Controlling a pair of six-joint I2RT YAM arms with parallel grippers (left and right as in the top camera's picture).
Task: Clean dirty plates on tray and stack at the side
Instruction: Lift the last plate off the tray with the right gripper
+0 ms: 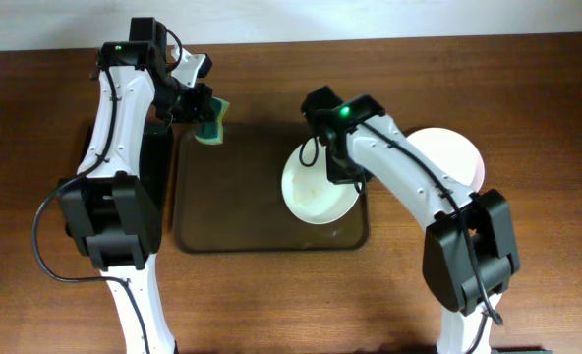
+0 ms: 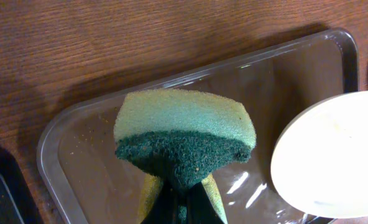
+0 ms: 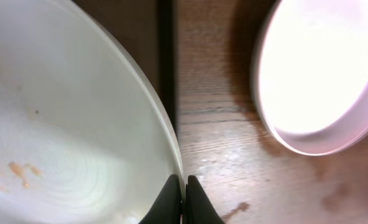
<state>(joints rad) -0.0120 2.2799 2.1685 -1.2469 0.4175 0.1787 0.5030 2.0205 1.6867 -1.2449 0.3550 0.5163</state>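
The dark brown tray [image 1: 242, 211] lies mid-table. A white plate [image 1: 316, 192] with orange-brown streaks is tilted over the tray's right part. My right gripper [image 1: 342, 169] is shut on its rim; the right wrist view shows the fingers [image 3: 183, 186] pinching the plate's edge [image 3: 78, 124]. A second white plate [image 1: 453, 157] rests on the table to the right of the tray, also in the right wrist view [image 3: 321, 68]. My left gripper [image 1: 201, 110] is shut on a green-and-yellow sponge [image 1: 212, 126], [image 2: 184, 137] above the tray's far left corner [image 2: 78, 174]. The held plate shows at the right of the left wrist view [image 2: 333, 162].
A black tray [image 1: 156, 167] lies left of the brown one, partly under the left arm. The wooden table [image 1: 527, 88] stretches to the right and back. Crumbs speckle the brown tray's corner [image 2: 84, 140].
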